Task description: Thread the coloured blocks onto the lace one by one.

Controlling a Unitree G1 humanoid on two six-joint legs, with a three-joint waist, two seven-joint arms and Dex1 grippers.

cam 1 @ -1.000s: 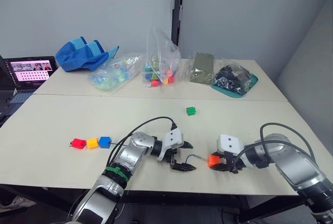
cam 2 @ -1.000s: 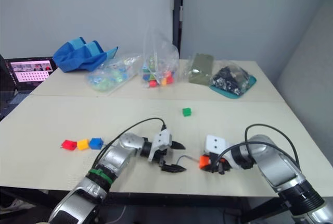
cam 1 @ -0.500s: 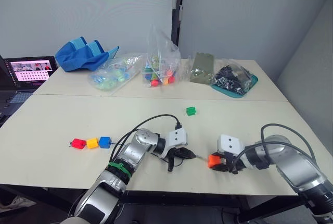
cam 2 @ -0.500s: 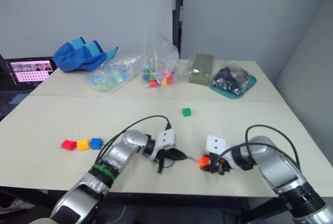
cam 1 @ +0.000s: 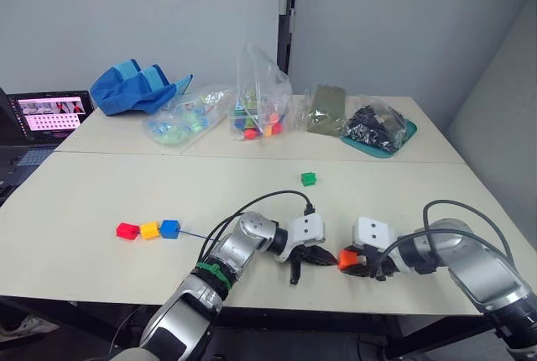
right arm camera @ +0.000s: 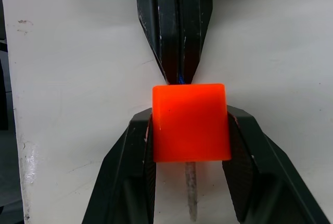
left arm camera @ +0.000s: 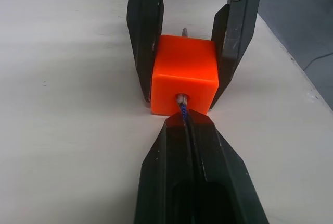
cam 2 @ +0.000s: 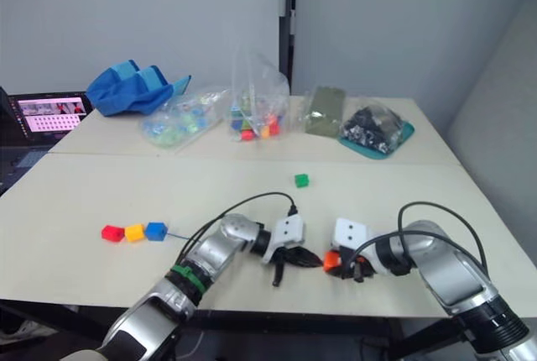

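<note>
On the pale, matt worktop [cam 1: 101, 201], toward its left edge, three small glossy plastic cubes sit in a touching row parallel to the front edge: the red block [cam 1: 127, 230], the yellow block [cam 1: 149, 230] and the blue block [cam 1: 169, 228]. The lace [cam 1: 191, 234], a very thin dark blue cord, leaves the blue block and runs right along the worktop toward the front-centre.

Near the front edge, the left gripper [cam 1: 312, 256] has its two black tapered fingers pressed together on the lace just behind its stiff tip. In the left wrist view the pale metallic tip [left arm camera: 180, 99] sits in the round hole in the near face of the orange block [left arm camera: 183, 75], with the woven blue cord trailing back between the closed jaws. The lace's long axis here lies left to right, parallel to the front edge, tip pointing right into the block.

Immediately to the right, the right gripper [cam 1: 351, 262] clamps the orange block by two opposite faces, its jaws parted just to the cube's width. The cube is smooth, sharp-edged and bright orange, and looks to rest on the worktop. In the right wrist view a short pale length shows at the block's far side, beneath the cube.

The green block [cam 1: 308, 179] sits alone farther back, near the worktop's middle, well apart from both grippers.

Along the back edge lie a blue fabric bag [cam 1: 138, 86], crinkled clear bags of colourful pieces [cam 1: 258, 101] and a teal tray [cam 1: 379, 134].
</note>
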